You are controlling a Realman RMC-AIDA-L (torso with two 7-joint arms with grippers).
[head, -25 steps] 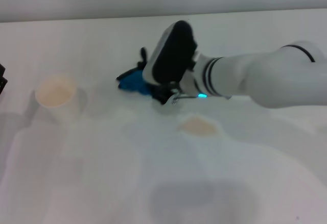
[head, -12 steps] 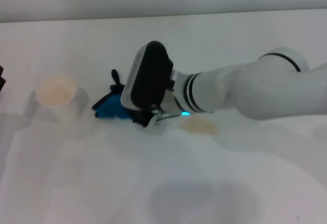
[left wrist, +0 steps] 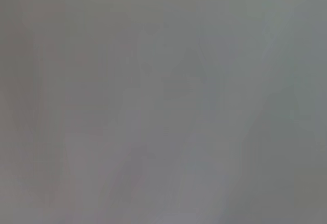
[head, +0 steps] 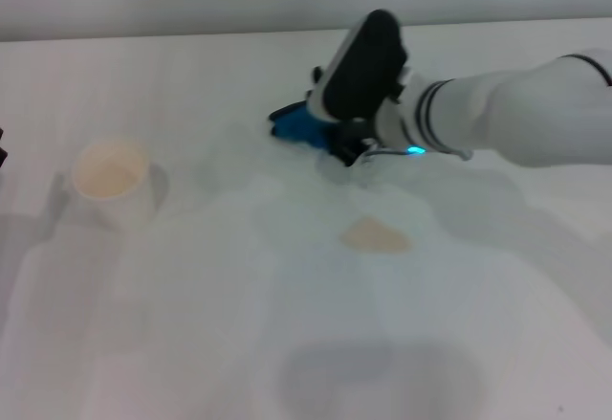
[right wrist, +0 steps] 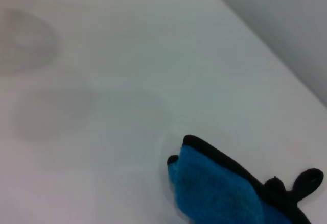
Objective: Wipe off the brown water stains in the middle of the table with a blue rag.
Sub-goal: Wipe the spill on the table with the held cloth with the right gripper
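Wiping phase: right gripper (head: 330, 143) clamped on bunched bright blue soft rag (head: 295, 123), pressed to white smooth desk (head: 191, 324) beyond tan-brown lobed stain (head: 373, 236). Rag likely light, floppy; best held at its bunched middle. Left gripper unseen.

The table (head: 191, 343) is a plain white, smooth surface that fills the head view up to a pale wall at the far side. On it, near the middle, lies a small tan patch, the brown water stains (head: 374, 236). Farther back the blue rag (head: 298, 124) is bunched on the tabletop (its black edging and loop show in the right wrist view). A white paper cup (head: 112, 184) stands well to the left.
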